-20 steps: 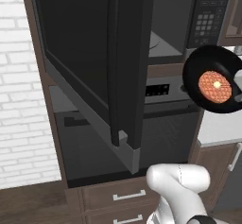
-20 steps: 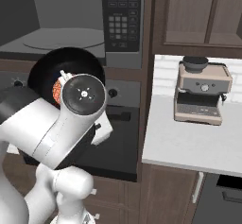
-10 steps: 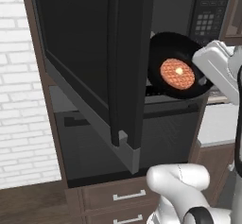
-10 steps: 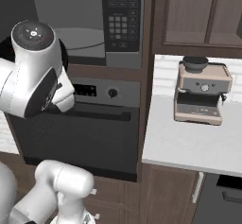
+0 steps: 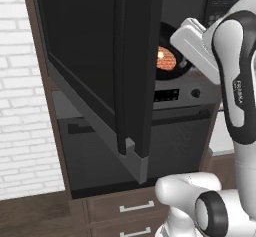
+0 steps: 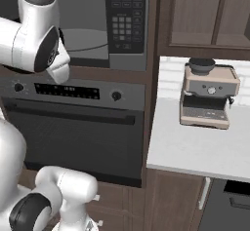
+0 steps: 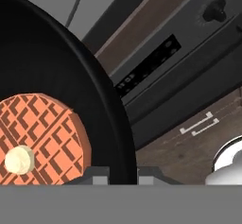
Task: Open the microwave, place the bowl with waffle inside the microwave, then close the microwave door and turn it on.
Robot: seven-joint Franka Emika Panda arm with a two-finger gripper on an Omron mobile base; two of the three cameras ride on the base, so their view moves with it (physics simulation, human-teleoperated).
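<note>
Left base view gives you the microwave door (image 5: 100, 66) swung wide at 9 o'clock, then the bowl with waffle (image 5: 170, 61) at about 1 o'clock, level with the cavity mouth and tilted on its rim, the waffle (image 5: 166, 57) facing you. Hand view puts the gripper (image 7: 124, 173) clamped on the bowl's rim, with the bowl running off toward 10 o'clock. Your coming move likely turns on the microwave (image 6: 97, 23) cavity lying straight beyond the bowl, so level it and push inward.
</note>
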